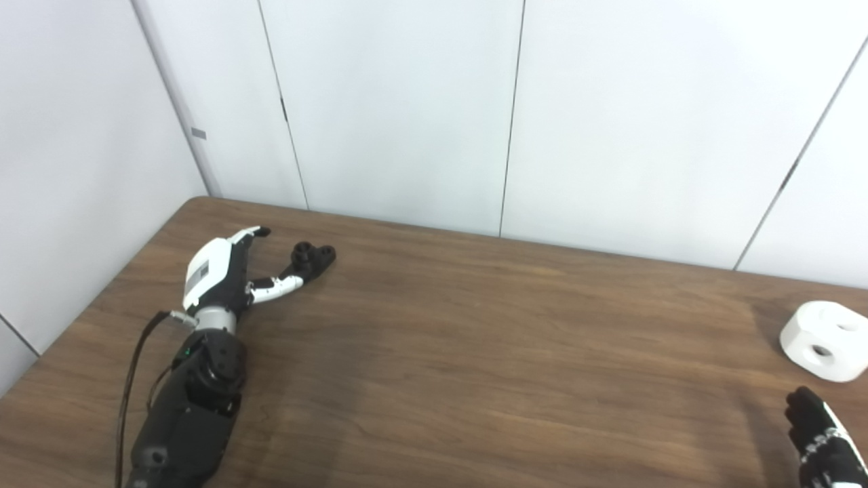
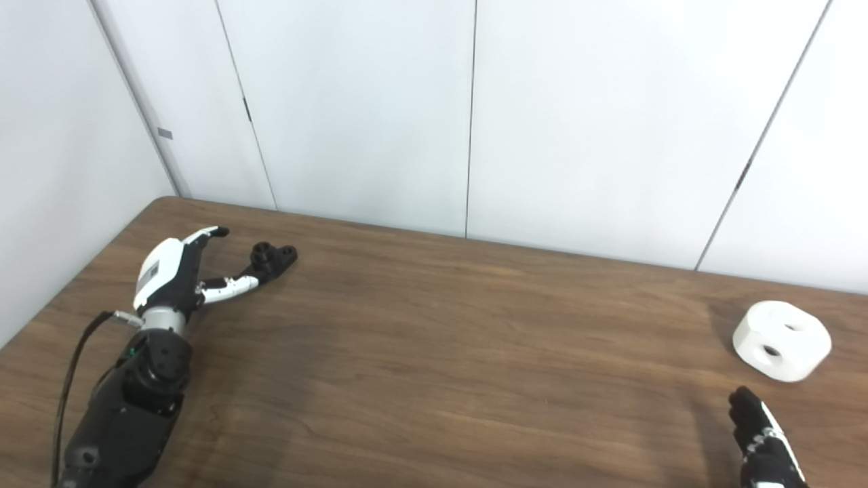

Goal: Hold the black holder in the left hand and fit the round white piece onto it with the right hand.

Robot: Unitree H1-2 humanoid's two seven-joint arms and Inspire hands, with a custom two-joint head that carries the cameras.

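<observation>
The black holder (image 1: 314, 257) lies on the brown table (image 1: 475, 339) at the far left. My left hand (image 1: 224, 274) is open beside it, fingers spread; its thumb tip reaches the holder's near side and the other fingers point past it on the left. The round white piece (image 1: 824, 340), with holes in its top and side, lies at the far right of the table. My right hand (image 1: 824, 440) shows only partly at the bottom right corner, just in front of the white piece and apart from it. Its fingertips are in view; the rest of the hand is cut off by the frame.
White wall panels (image 1: 407, 102) stand close behind the table's far edge and along its left side. A black cable (image 1: 132, 366) runs along my left forearm. A wide stretch of table lies between the two hands.
</observation>
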